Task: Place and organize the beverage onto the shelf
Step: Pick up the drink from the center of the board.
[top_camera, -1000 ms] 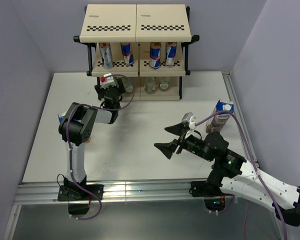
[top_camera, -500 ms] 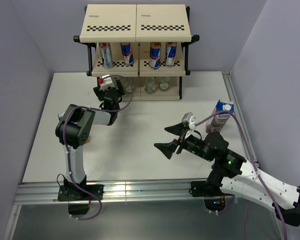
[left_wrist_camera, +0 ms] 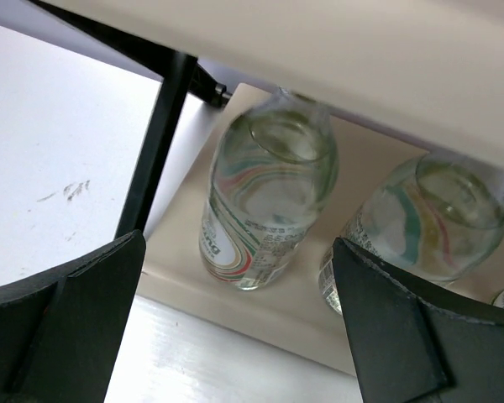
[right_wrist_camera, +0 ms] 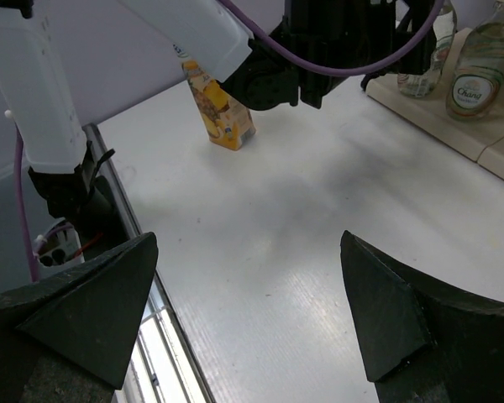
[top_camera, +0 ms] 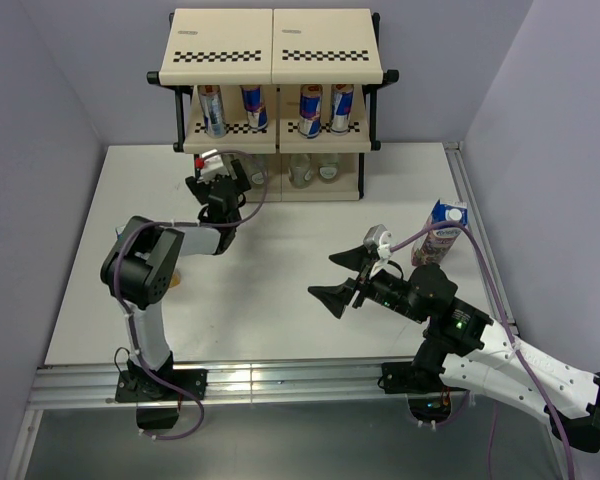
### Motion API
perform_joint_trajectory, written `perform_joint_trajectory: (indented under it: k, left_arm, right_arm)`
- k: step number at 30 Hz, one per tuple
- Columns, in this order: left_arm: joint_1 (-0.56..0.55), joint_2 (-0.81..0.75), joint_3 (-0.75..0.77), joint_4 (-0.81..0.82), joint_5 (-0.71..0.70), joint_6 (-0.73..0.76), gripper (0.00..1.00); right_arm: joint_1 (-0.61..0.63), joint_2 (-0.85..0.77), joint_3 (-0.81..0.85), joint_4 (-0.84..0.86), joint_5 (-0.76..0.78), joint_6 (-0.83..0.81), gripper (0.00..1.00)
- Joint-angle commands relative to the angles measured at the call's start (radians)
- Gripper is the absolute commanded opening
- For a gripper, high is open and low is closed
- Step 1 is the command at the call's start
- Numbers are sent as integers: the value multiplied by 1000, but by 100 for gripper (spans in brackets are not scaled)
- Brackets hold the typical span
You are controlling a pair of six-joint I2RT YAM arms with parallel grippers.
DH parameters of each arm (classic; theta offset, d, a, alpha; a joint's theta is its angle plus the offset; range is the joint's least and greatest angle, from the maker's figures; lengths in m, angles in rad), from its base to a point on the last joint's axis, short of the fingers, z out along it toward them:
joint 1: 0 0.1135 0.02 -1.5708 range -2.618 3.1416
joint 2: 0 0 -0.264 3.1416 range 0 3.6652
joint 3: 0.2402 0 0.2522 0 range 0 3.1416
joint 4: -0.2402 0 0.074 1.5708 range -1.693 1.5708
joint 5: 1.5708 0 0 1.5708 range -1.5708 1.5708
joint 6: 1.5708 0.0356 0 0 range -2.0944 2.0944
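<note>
The white table (top_camera: 280, 235) is carrying the shelf (top_camera: 275, 60) at the middle of its far edge. The shelf's top tier is holding nothing. The right gripper (top_camera: 338, 278) is hanging over the middle of the table with its jaws spread wide and empty, and it is pointing toward the left side. The left gripper (left_wrist_camera: 237, 252) is reaching to the left end of the bottom tier, its jaws also gaping with nothing between them. The purple grape carton (top_camera: 440, 232) is standing upright near the table's right edge. The yellow pineapple carton (right_wrist_camera: 221, 113) is standing near the left edge beside the left arm (the overhead view is hiding most of it). Four slim cans (top_camera: 212, 110) are lining the middle tier. The clear bottles are sitting on the bottom tier, and the leftmost bottle (left_wrist_camera: 265, 201) is standing straight ahead of the open left fingers, apart from both. So the cans and bottles are looking shelved, and the step in hand is likely the release at that last bottle, leaving the cartons waiting. Next, the left arm is probably needing to draw straight back from under the middle tier without brushing the bottle. After that, each arm would go for the carton on its own side, with the bare top tier being the likely spot.
</note>
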Motion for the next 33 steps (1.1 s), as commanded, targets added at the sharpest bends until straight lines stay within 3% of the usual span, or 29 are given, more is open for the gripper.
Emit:
perform_joint_trajectory:
  k: [1, 5, 6, 9, 11, 12, 14, 15, 17, 22, 24, 29, 32, 33]
  left_arm:
    - [-16, -91, -21, -59, -59, -59, 99]
    - [-48, -227, -13, -289, -91, -168, 100]
    - [-56, -250, -1, -446, -94, -197, 99]
    - [-82, -338, 60, -711, -39, -354, 100]
    - [-125, -404, 89, -809, -90, -365, 100]
    - [-154, -421, 108, -973, -120, -426, 100]
    - [-171, -452, 187, -1141, -173, -586, 100]
    - [-180, -458, 223, -1356, -177, -643, 99]
    - [-194, -458, 342, -1575, -221, -763, 100]
    - [-321, -496, 497, -2125, -369, -1096, 100]
    - [-362, -527, 495, -2216, -380, -1182, 100]
    - [-367, -718, 375, -2248, -349, -1167, 99]
    - [-367, -838, 301, -2189, -311, -1085, 99]
    - [-367, -888, 269, -2167, -286, -1054, 99]
  right_arm:
    - [-2, -1, -6, 35, 18, -22, 96]
    - [-2, 9, 4, 29, 61, -6, 96]
    - [-2, 9, 5, 27, 72, -2, 96]
    - [-2, 2, 10, 24, 115, 17, 97]
    - [-2, -6, 8, 26, 166, 34, 98]
    - [-4, -6, 13, 18, 190, 56, 99]
    - [-2, 12, 22, -12, 273, 99, 100]
    - [-4, 24, 40, -25, 296, 111, 100]
    - [-4, 63, 60, -54, 334, 148, 100]
    - [-4, 120, 44, 38, 255, 182, 100]
    - [-4, 152, 43, 110, 192, 192, 100]
    - [4, 278, 117, 96, 196, 244, 100]
    - [6, 249, 129, 16, 412, 316, 100]
    - [7, 236, 145, -47, 583, 332, 100]
